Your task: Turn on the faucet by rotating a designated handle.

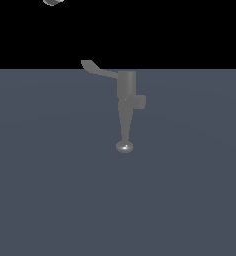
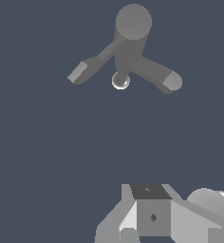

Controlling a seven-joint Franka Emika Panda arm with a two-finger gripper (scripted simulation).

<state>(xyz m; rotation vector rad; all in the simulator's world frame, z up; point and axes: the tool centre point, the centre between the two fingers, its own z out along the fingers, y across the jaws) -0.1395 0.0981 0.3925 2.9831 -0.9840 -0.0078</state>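
The handle [image 1: 97, 70] juts from the faucet [image 1: 126, 100] toward the exterior view's left, untouched. The gripper [image 2: 152, 223] is well apart; jaw state cannot be told. The paddle tip should be pushed sideways

The faucet [image 2: 130, 42] appears end-on, its handle [image 2: 156, 73] splayed to one side; the gripper [image 2: 152, 218] sits well apart, touching nothing.
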